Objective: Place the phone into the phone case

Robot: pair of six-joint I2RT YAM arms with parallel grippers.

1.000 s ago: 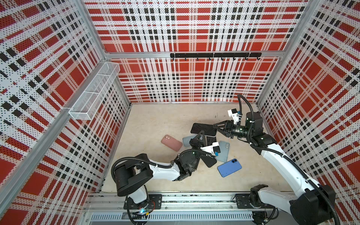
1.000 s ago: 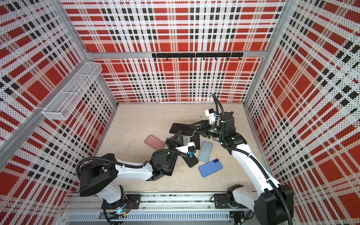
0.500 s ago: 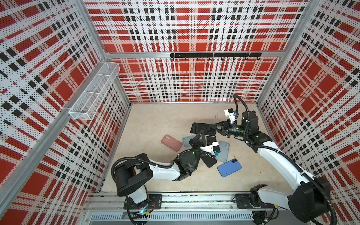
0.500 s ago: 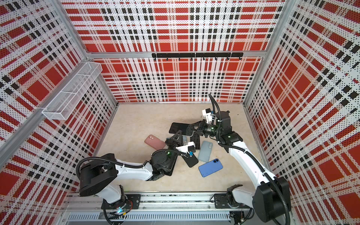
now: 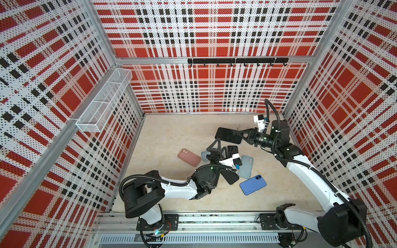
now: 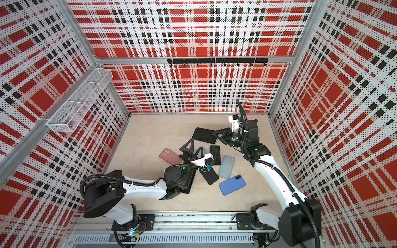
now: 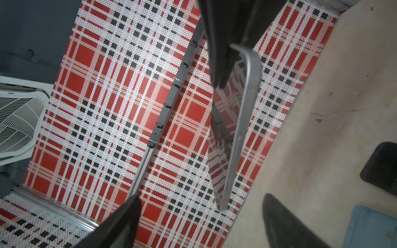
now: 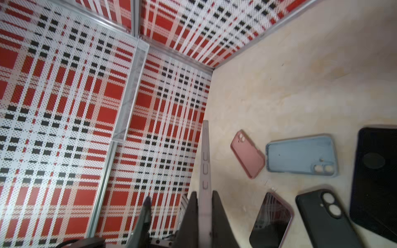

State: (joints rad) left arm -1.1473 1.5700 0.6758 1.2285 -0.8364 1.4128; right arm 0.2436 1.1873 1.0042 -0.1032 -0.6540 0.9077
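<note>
The phone (image 5: 227, 135) (image 6: 203, 135), dark-screened with a silver rim, hangs in the air above the floor. My right gripper (image 5: 241, 134) (image 6: 217, 134) is shut on its right end. In the right wrist view the phone (image 8: 205, 154) stands edge-on, pinched between that gripper's (image 8: 205, 206) two fingers. My left gripper (image 5: 220, 148) (image 6: 194, 148) is open close to the phone. In the left wrist view the phone's (image 7: 236, 128) free end sits between the spread fingers (image 7: 120, 225), touching neither. A light blue phone case (image 8: 300, 154) lies hollow side up on the floor.
More cases lie around the left gripper: pink (image 5: 189, 157) (image 8: 247, 153), black dotted (image 5: 232, 150), grey-blue (image 5: 246, 164), black (image 5: 229, 177) (image 8: 322, 214) and bright blue (image 5: 253, 184). A wire basket (image 5: 103, 101) hangs on the left wall. A hook rail (image 5: 236, 61) crosses the back wall.
My left gripper's jaws have spread wide, off the phone. The right gripper has closed on the phone's end and holds it alone, slightly higher and further back.
</note>
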